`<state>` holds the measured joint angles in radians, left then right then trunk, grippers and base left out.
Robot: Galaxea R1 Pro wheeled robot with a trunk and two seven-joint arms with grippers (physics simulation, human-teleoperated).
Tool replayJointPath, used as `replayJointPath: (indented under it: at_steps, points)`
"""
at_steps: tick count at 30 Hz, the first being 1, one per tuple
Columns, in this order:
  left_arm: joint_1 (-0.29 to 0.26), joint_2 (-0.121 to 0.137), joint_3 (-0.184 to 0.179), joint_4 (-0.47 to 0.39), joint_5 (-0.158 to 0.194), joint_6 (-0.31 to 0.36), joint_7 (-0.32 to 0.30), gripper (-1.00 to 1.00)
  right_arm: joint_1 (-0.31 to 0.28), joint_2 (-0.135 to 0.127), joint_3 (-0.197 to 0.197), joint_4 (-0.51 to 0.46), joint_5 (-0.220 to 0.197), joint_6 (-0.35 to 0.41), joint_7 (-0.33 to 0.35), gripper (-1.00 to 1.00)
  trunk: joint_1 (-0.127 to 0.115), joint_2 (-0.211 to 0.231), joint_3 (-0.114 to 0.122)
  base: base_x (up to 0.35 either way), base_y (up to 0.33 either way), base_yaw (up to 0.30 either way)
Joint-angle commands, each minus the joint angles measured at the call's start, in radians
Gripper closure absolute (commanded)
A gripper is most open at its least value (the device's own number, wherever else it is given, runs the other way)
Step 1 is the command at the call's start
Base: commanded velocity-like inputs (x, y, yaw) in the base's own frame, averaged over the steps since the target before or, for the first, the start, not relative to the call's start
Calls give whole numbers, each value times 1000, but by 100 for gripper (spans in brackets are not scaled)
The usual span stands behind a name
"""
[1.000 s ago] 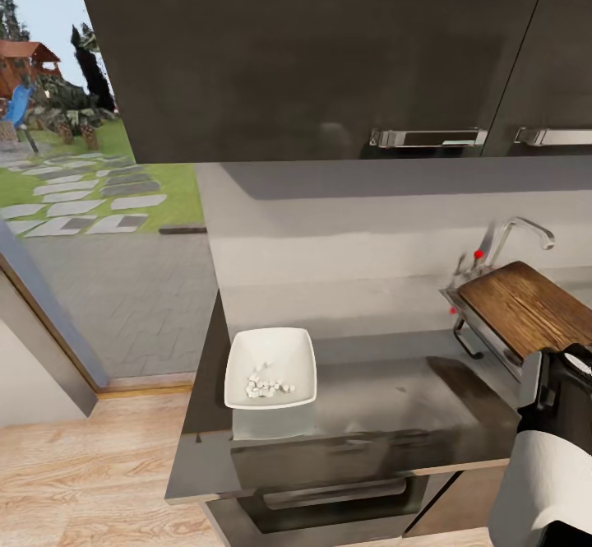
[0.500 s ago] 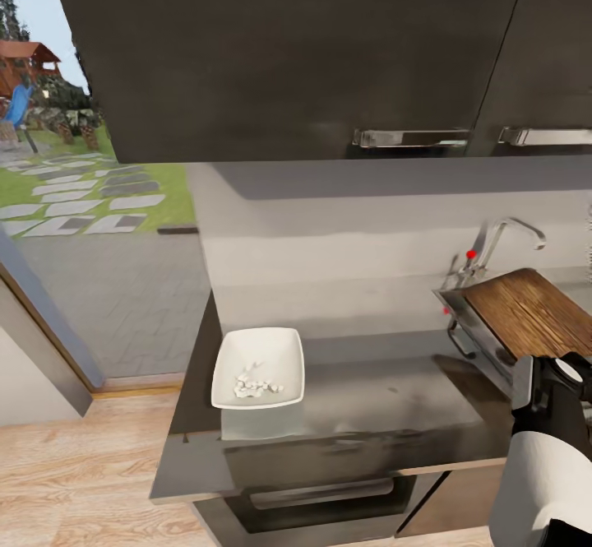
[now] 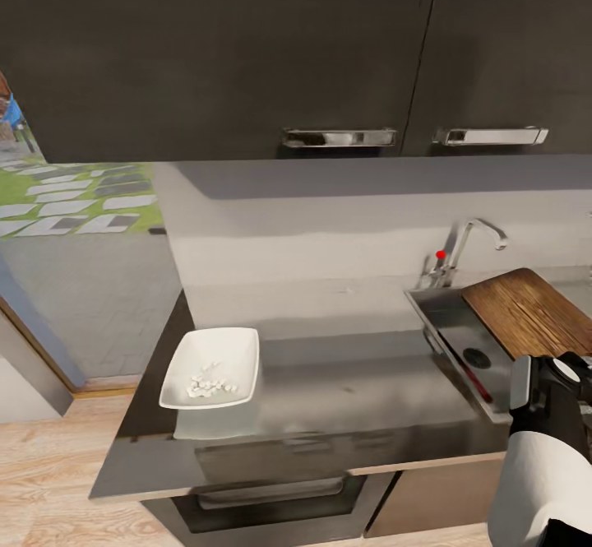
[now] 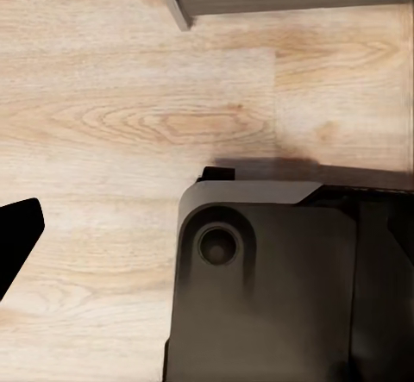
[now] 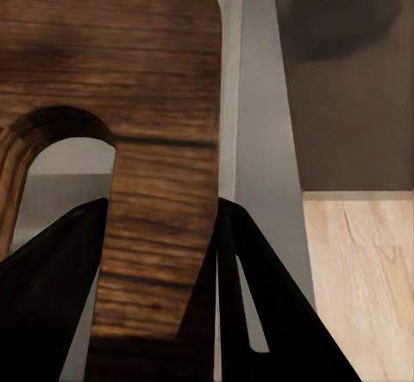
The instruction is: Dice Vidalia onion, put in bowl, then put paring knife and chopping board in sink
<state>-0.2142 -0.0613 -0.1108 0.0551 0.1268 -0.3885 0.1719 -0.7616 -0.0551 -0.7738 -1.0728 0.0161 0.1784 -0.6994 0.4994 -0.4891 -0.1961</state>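
Right wrist: jaws clamping chopping board (handle end)

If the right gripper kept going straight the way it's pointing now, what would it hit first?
Nothing new: the right gripper is already clamped on the chopping board by its handle slot. Beyond the board lies the grey steel of the sink, probably next, though depth is unclear.

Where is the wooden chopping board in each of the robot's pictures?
Head view: the chopping board is at the right edge, tilted over the sink, in front of the tap.
Right wrist view: the board is close up, its handle end between the right gripper fingers.
Left wrist view: not in it; wooden floor instead.
Shared landmark: the grey sink wall beside the board.
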Motion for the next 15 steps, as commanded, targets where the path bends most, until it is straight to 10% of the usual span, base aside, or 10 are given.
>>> replayJointPath:
  at_steps: [1,15]
  points:
    - [-2,0,-9,5,10,-8,1,-100,-1,0,0,-1,6,8,-3,100,0,-2,-2,0,-338,0]
    - [-2,1,-7,5,10,-9,1,-100,-1,6,8,7,5,16,-2,100,0,-2,-2,157,-113,0]
